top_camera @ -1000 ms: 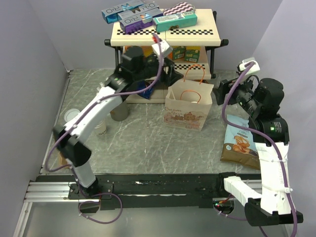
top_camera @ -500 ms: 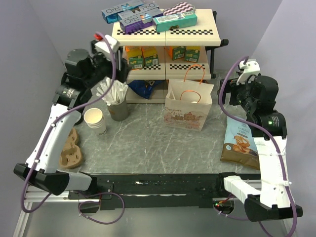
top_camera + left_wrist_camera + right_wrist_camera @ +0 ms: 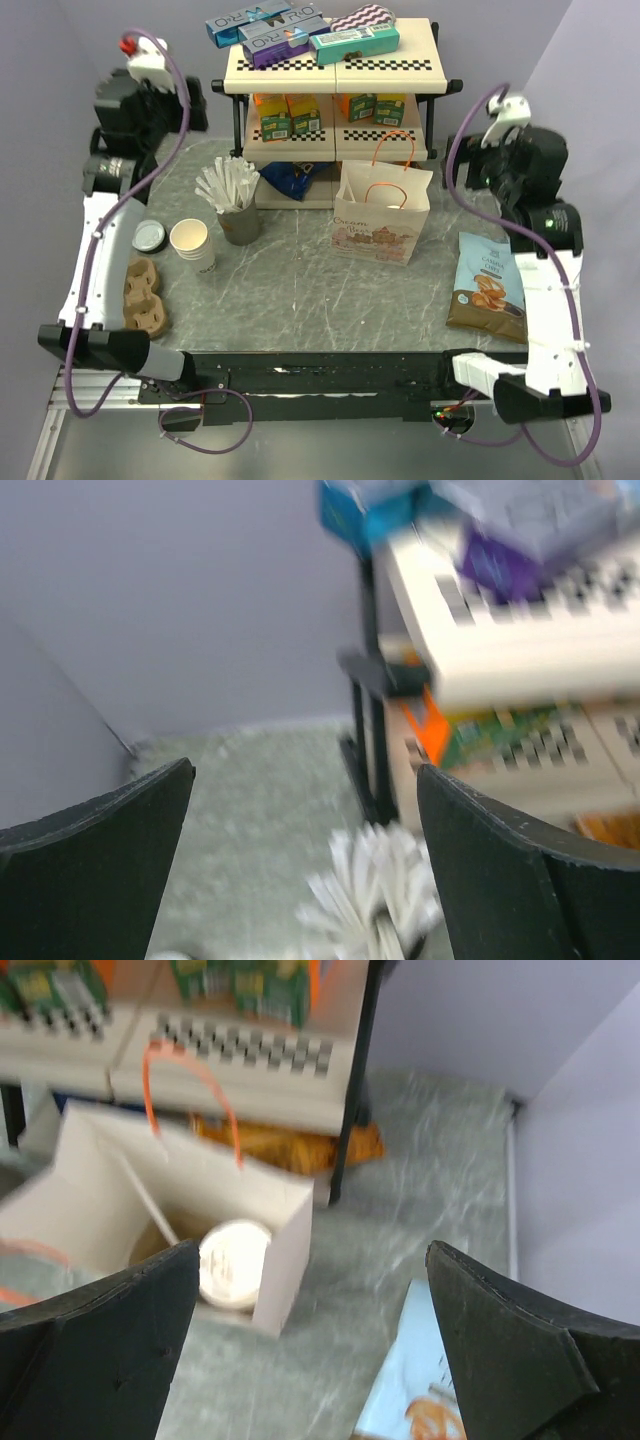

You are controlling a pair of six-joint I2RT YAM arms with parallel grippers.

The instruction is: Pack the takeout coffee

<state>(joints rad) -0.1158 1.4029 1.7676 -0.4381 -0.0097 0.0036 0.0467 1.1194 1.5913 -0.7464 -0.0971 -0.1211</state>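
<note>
1. My left gripper point(image 3: 305, 800) is raised by the back-left wall, jaws wide with nothing between them.
2. A stack of paper cups stands upright and uncapped on the table. The flat lid point(image 3: 148, 236) is at its left and the dark cup of white sticks point(image 3: 240, 228) at its right. It is well apart from both grippers.
3. The paper bag point(image 3: 380, 235) stands open mid-table, and I see a round white object point(image 3: 233, 1263) inside.
4. My right gripper point(image 3: 310, 1300) is held high, jaws wide and empty.
</note>
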